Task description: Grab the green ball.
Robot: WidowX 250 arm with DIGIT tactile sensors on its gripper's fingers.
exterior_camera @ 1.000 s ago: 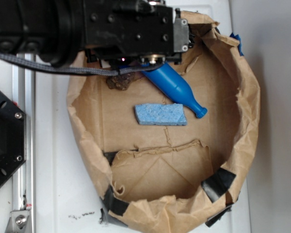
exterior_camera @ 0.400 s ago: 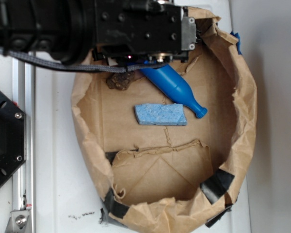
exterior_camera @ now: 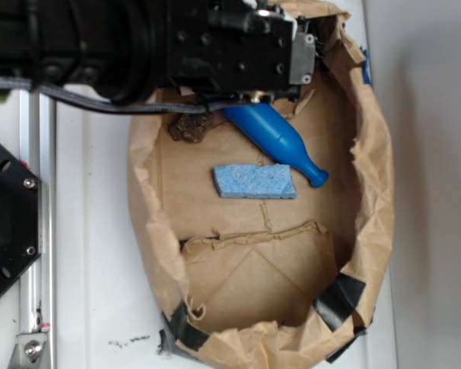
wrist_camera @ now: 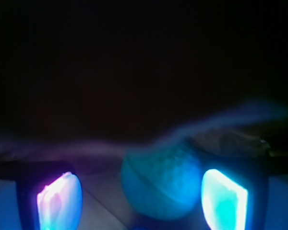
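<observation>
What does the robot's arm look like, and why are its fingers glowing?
The arm is chunky and black, built of boxy blocks with small screws, and has a silver metal plate at its end. A grey braided cable runs under it. In the wrist view, the two finger pads glow bright blue and purple; why they glow, I cannot tell.

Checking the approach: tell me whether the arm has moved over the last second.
Yes. Against the blue sponge, which keeps its place, the arm's black wrist block has shifted right in the exterior view, and the paper bag's left wall was pushed rightward too.
</observation>
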